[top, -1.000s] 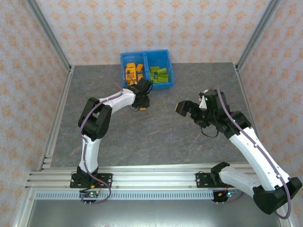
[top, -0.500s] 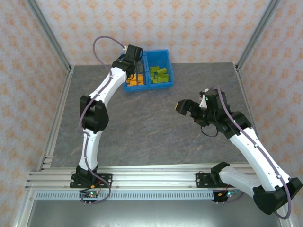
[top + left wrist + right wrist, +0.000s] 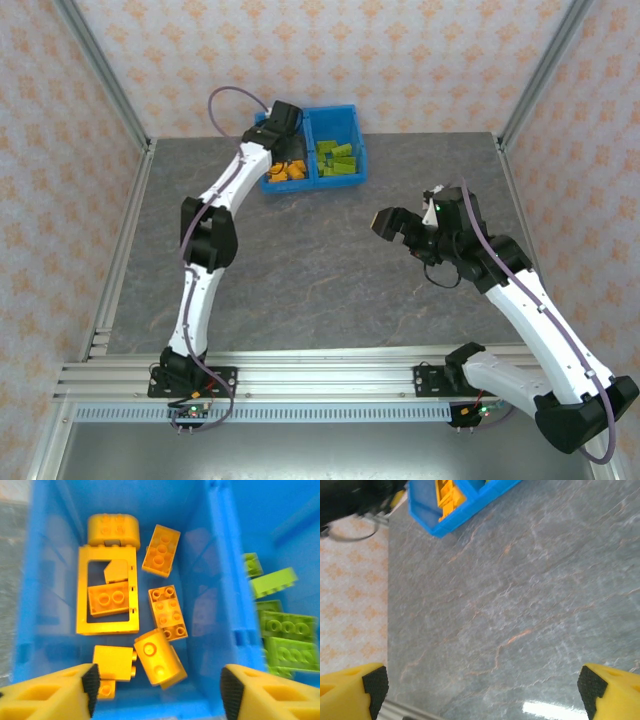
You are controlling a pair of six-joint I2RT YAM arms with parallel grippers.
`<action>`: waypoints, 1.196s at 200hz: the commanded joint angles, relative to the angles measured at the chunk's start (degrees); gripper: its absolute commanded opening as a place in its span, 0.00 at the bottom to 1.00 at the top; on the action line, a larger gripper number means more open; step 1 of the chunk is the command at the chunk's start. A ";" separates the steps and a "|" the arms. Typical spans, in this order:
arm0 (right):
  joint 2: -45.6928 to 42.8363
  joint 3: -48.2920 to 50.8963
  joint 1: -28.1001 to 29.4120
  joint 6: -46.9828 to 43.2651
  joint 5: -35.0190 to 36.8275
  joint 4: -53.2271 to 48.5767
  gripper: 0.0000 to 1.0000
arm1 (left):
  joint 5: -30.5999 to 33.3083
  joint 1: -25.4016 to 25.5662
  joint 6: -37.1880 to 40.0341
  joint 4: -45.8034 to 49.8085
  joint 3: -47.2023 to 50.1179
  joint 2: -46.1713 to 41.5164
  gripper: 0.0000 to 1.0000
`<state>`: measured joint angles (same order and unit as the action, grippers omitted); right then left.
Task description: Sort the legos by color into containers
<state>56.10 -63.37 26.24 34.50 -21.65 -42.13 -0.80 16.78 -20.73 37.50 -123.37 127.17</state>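
your left fingers [image 3: 50, 695] stood apart and empty above the bin's [image 3: 220, 580] left compartment, where the orange legos [image 3: 165, 612] lay, one brick sitting inside the orange frame [image 3: 82, 600]. the green legos [image 3: 285, 640] lay in the right compartment. your right fingers [image 3: 350, 687] were spread wide with nothing between them, over bare counter [image 3: 520, 605], well apart from the bin.

Overhead view, wrist cameras downward, bin [image 3: 343, 182] shared
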 commanded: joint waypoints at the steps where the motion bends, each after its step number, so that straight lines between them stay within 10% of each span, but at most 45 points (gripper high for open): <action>1: -0.36 -1.97 0.30 -4.21 11.51 0.59 1.00 | -1.44 0.19 -0.36 -9.70 11.40 -18.21 0.75; 85: 2.04 23.42 -9.60 -25.42 52.67 37.83 0.99 | 21.54 0.54 6.92 -24.03 65.29 -60.93 1.00; 142: 24.76 30.94 -19.41 -32.66 48.53 64.29 0.99 | 33.51 -0.59 15.16 -43.34 93.38 -67.98 1.00; 192: 33.39 42.50 -23.55 -35.22 32.97 96.41 0.99 | 22.22 -5.88 20.51 -61.81 101.99 -60.03 1.00; 205: 30.44 39.07 -23.71 -35.03 30.55 84.30 0.99 | 19.57 -6.24 22.79 -68.49 102.40 -57.24 1.00; 239: 31.55 40.51 -23.60 -36.27 29.82 89.70 0.99 | 14.91 -11.61 21.38 -80.91 98.08 -41.66 1.00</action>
<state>87.79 -23.20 2.70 -0.34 11.22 40.73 18.44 8.51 -0.21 -28.73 -22.22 76.62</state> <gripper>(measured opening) 0.994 0.998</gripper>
